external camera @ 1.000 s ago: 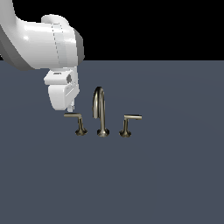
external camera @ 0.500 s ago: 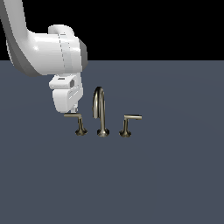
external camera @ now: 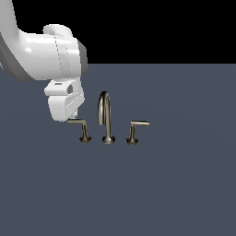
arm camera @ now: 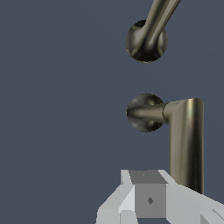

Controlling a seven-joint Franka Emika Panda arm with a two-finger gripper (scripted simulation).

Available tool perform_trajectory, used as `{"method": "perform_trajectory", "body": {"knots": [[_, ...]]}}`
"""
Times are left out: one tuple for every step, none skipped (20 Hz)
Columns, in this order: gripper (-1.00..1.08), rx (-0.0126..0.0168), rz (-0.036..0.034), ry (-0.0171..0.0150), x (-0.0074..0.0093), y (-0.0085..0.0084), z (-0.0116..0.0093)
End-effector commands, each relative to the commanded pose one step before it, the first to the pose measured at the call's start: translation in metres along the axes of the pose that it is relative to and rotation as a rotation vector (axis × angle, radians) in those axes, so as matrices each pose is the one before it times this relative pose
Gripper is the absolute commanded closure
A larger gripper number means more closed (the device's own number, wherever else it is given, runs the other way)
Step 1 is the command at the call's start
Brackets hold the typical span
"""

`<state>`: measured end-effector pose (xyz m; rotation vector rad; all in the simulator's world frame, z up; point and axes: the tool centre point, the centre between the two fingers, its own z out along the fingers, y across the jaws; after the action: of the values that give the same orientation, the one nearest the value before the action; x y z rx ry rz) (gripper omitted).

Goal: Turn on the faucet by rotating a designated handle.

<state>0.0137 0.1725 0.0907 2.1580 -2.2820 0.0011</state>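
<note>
The faucet (external camera: 106,116) stands mid-scene on the dark floor, with its arched spout between two lever handles. The handle (external camera: 79,123) with its arm jutting toward the exterior view's left is nearest the arm. My gripper (external camera: 73,117) hangs right over the tip of that lever, its fingertips hidden behind the white hand. In the wrist view the handle's post (arm camera: 144,113) and lever arm (arm camera: 187,140) show from above. My gripper (arm camera: 148,199) looks shut, empty, pressed close beside the lever's end. The spout's base (arm camera: 146,41) lies beyond.
The twin handle (external camera: 136,129), with its arm pointing to the exterior view's right, stands on the other side of the spout. The white arm (external camera: 44,55) fills the upper left of the exterior view. A flat grey-blue floor (external camera: 175,184) surrounds the faucet.
The hand has come down a little onto the end of the left-pointing lever, and the upper arm has swung. The lever has not visibly turned.
</note>
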Motion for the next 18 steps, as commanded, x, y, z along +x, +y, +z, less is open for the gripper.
{"method": "perform_trajectory", "body": {"knots": [[1.08,-0.00003,-0.00023,-0.00039,-0.00544,0.00942,-0.00009],[1.08,0.00005,0.00028,-0.00040,-0.00196,0.00369,-0.00012],[1.08,0.00000,0.00000,0.00000,-0.00218,0.00378,-0.00001],[1.08,0.00000,0.00000,0.00000,0.00000,0.00000,0.00000],[1.08,0.00872,-0.00312,-0.00180,0.00752,-0.01004,0.00008],[1.08,-0.00045,0.00018,0.00009,0.00028,0.00333,-0.00007],[1.08,-0.00063,0.00025,0.00012,0.00032,0.00332,0.00003],[1.08,-0.00045,0.00018,0.00009,0.00028,0.00337,-0.00008],[1.08,-0.00063,0.00025,0.00012,0.00032,0.00335,0.00003],[1.08,-0.00045,0.00018,0.00008,0.00028,0.00340,-0.00008],[1.08,-0.00063,0.00025,0.00012,0.00032,0.00339,0.00002],[1.08,-0.00045,0.00017,0.00008,0.00028,0.00344,-0.00009],[1.08,-0.00063,0.00025,0.00012,0.00032,0.00343,0.00002],[1.08,-0.00064,0.00025,0.00011,0.00032,0.00344,0.00002],[1.08,-0.00045,0.00017,0.00008,0.00028,0.00349,-0.00009],[1.08,-0.00064,0.00024,0.00011,0.00031,0.00348,0.00001],[1.08,-0.00064,0.00024,0.00011,0.00031,0.00350,0.00001],[1.08,-0.00045,0.00017,0.00007,0.00028,0.00354,-0.00010]]}}
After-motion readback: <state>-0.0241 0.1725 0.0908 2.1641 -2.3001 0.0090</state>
